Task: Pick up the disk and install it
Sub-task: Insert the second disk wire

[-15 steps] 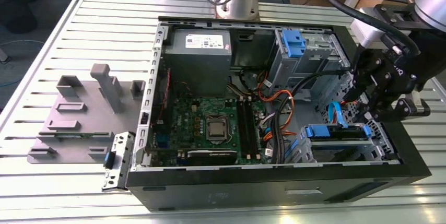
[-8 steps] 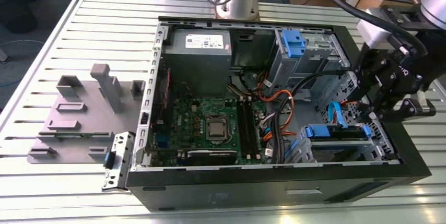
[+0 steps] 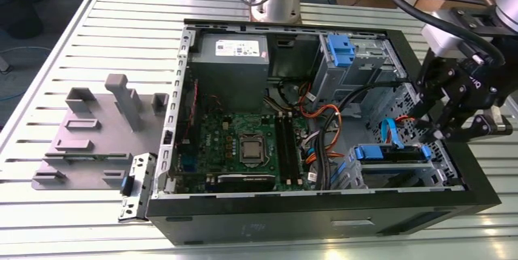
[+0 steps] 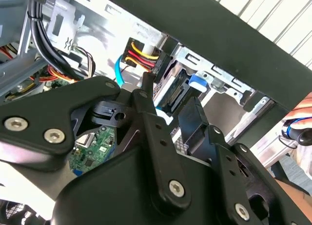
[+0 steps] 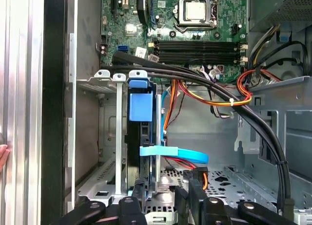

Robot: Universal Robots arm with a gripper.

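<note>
Exterior view: the gripper [image 3: 472, 128] hangs over the open computer case [image 3: 324, 208], beside the drive cage [image 3: 387, 172] where the disk [image 3: 392, 153] sits; jaws parted, holding nothing.

Bright, even light falls from above on the ribbed silver metal table [image 3: 97, 48], which glares white along its slats. The open black computer case [image 3: 324, 211] is dimmer inside, its walls shadowing the green motherboard [image 3: 242, 145]. In the second wrist view, the close black hand [image 4: 168, 125] looks sharp and crisp.
</note>
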